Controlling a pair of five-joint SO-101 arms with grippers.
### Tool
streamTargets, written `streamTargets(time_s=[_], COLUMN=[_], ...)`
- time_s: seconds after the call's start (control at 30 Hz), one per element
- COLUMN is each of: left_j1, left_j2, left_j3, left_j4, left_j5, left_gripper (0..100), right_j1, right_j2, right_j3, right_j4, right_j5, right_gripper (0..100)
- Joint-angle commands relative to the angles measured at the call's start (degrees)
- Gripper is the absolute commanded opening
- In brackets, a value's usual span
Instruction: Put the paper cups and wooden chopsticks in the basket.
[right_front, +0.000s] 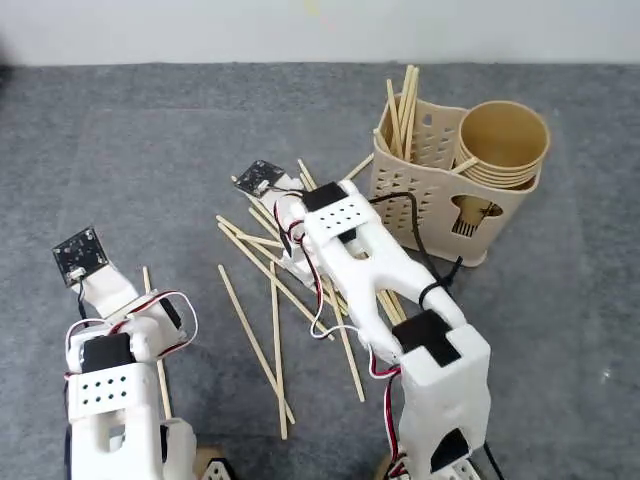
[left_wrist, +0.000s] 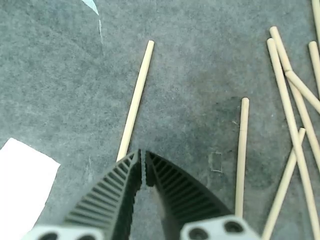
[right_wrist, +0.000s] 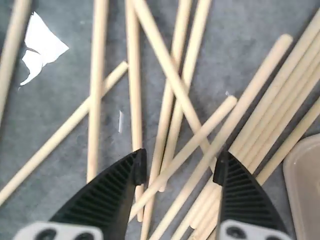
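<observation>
Two grippers, low over the grey surface (right_front: 150, 150). Right gripper (right_wrist: 180, 165): half open, empty, straddling scattered wooden chopsticks (right_wrist: 170, 75) mid-surface. Left gripper (left_wrist: 143, 155): pinched nearly closed, apparently empty, beside a lone chopstick (left_wrist: 135, 100) near the left front corner. Toward the far right edge: basket (right_front: 432, 150) holding stacked paper cups (right_front: 505, 135) and upright chopsticks.

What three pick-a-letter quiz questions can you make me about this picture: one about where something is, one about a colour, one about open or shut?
1. Where are the paper cups?
A) stacked in the basket
B) lying on the table
C) held by an arm

2. What colour is the mat?
A) red
B) grey
C) green

3. The right end effector is:
A) shut on a cup
B) shut and empty
C) open above chopsticks

Answers: 1 A, the cups sit nested in one basket compartment; 2 B, grey lies under everything; 3 C, its jaws stand apart over loose sticks.
</observation>
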Motion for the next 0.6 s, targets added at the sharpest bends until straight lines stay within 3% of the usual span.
streamTargets(time_s=[0.0, 0.37, 0.57], left_j1=[-0.4, -0.4, -0.4], left_j2=[-1.8, -1.8, -1.8], left_j3=[-0.3, -0.3, -0.3], left_j4=[-0.8, -0.8, -0.8], left_j5=[-0.5, -0.5, -0.5], left_gripper=[1, 1, 1], right_j1=[1.5, 1.8, 2.0], right_j2=[-0.9, 3.0, 5.1], right_j3=[-3.4, -3.4, -6.4], right_j4=[-0.3, -0.8, -0.4], right_j5=[-0.4, -0.3, 0.1], right_gripper=[23.1, 22.1, 4.1])
